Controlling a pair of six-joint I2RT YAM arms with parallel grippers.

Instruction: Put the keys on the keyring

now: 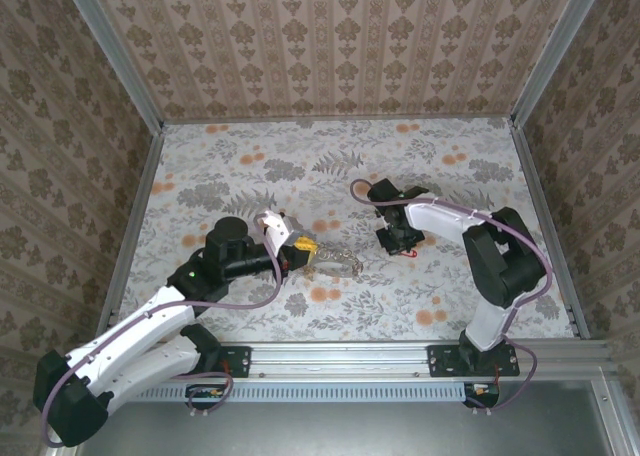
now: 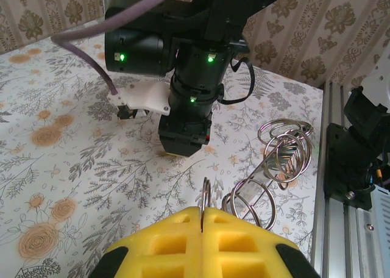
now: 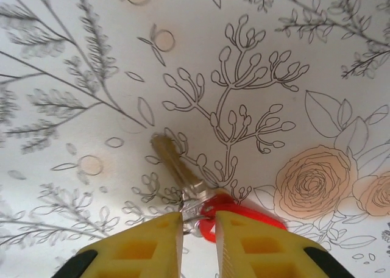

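Right now the right hand (image 3: 198,220) stands with fingers narrowly apart astride the red-headed key (image 3: 234,210), flat on the worktop (image 3: 304,77); whether it grips, I cannot tell. Best pinch the head squarely, blade free. To its left, the left hand (image 2: 203,212) is clamped on the keyring (image 2: 284,149).
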